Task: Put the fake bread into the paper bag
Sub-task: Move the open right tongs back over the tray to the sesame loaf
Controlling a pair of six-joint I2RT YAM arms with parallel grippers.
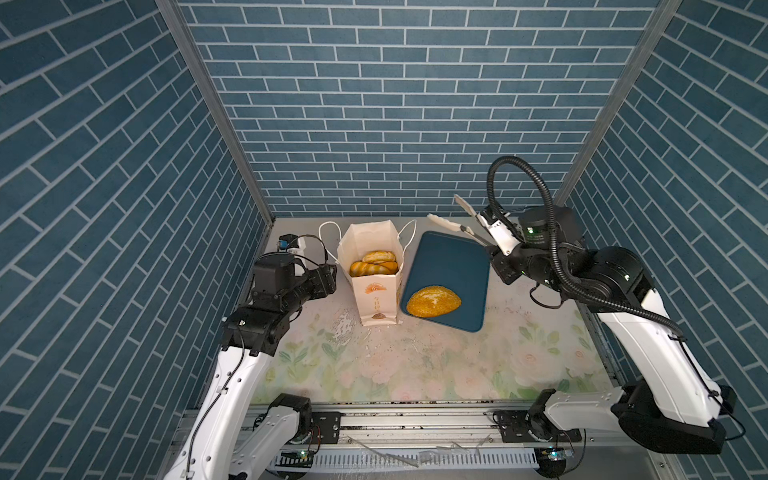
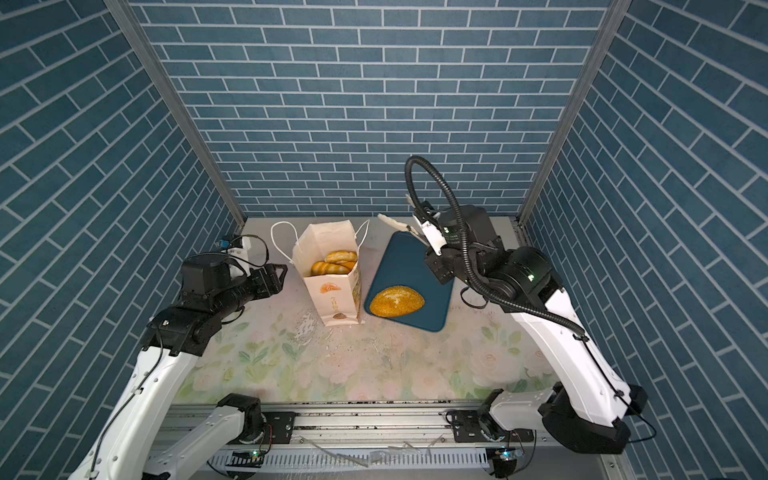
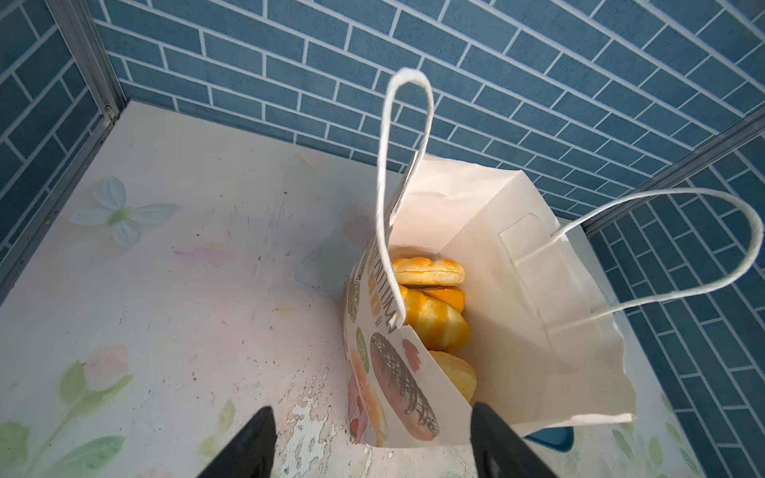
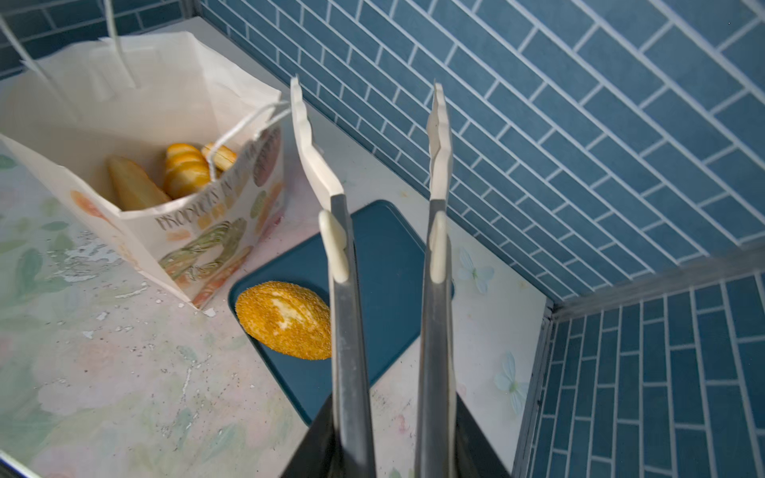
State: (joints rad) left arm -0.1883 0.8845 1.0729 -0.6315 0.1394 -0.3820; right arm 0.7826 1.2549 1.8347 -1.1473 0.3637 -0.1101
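Observation:
The paper bag (image 1: pixel 376 291) (image 2: pixel 332 299) stands open at the back of the table, with several fake bread pieces (image 1: pixel 374 264) (image 3: pixel 434 323) (image 4: pixel 186 169) inside. One large sesame-speckled oval loaf (image 1: pixel 433 301) (image 2: pixel 397 301) (image 4: pixel 285 325) lies at the near end of the dark blue tray (image 1: pixel 453 266). My right gripper (image 1: pixel 500 245) (image 4: pixel 393 447) is shut on metal tongs (image 1: pixel 449 224) (image 4: pixel 345 331); their white tips are spread with nothing between them, raised over the tray's far end. My left gripper (image 1: pixel 330 278) (image 3: pixel 372 447) is open just left of the bag, with nothing between its jaws.
The tray (image 2: pixel 411 266) (image 4: pixel 385 256) lies right beside the bag. Blue brick walls enclose the floral table on three sides. The bag's cord handles (image 3: pixel 405 165) stick up and outward. White flakes (image 1: pixel 345 328) are scattered in front of the bag.

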